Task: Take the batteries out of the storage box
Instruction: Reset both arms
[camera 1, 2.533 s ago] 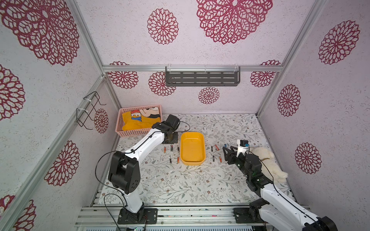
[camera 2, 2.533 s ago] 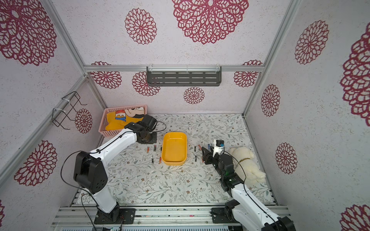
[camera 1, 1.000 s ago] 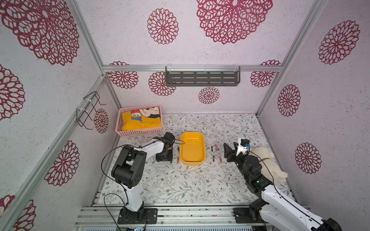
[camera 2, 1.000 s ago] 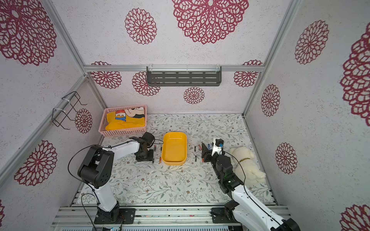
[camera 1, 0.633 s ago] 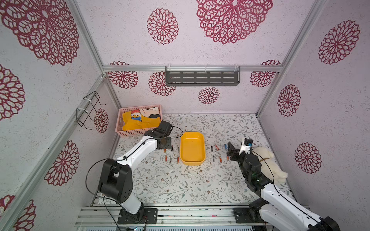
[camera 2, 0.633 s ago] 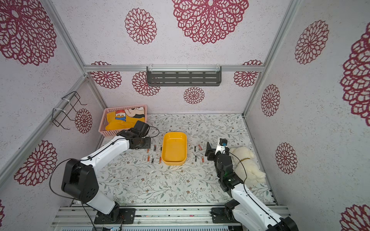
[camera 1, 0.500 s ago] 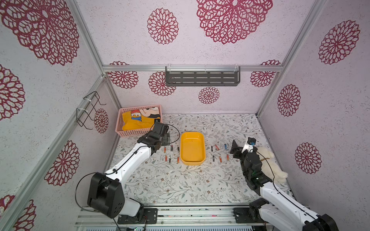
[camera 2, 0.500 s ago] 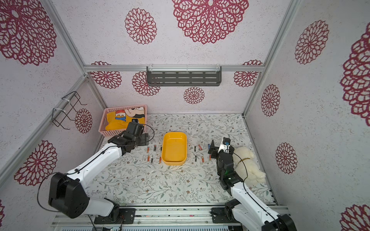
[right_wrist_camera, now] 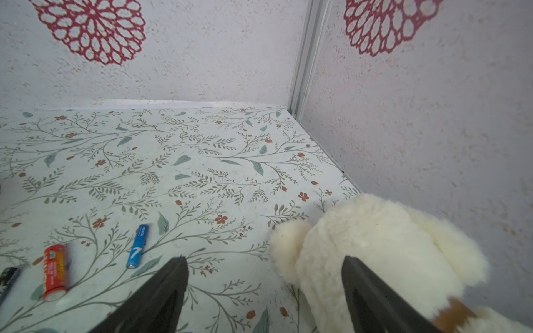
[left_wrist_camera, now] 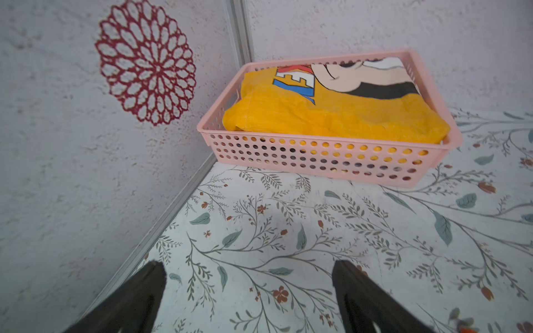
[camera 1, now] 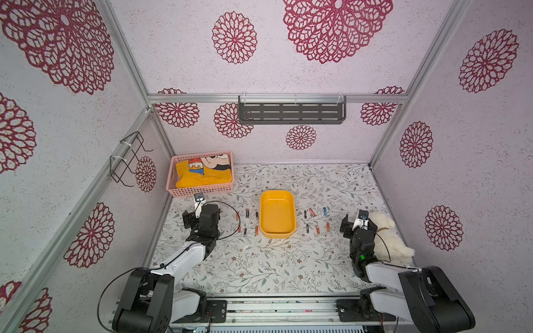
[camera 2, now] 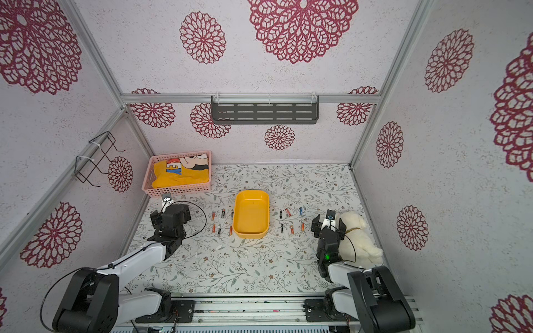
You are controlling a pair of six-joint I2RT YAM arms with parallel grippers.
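Worktop [camera 1: 259,259] first: the storage box [camera 1: 277,214] sits mid-worktop and I see nothing in it, so I judge the emptying done and this the pull-back. My left tool [left_wrist_camera: 247,265] hangs with jaws wide apart and empty, facing the pink basket [left_wrist_camera: 317,155]; my right tool [right_wrist_camera: 264,261] is spread and empty too, just beside the plush toy [right_wrist_camera: 375,245]. I'd park both high and slow, no low sweeps. The batteries [camera 1: 247,213] lie in loose rows either side of the box, and I reckon they'd roll at a nudge
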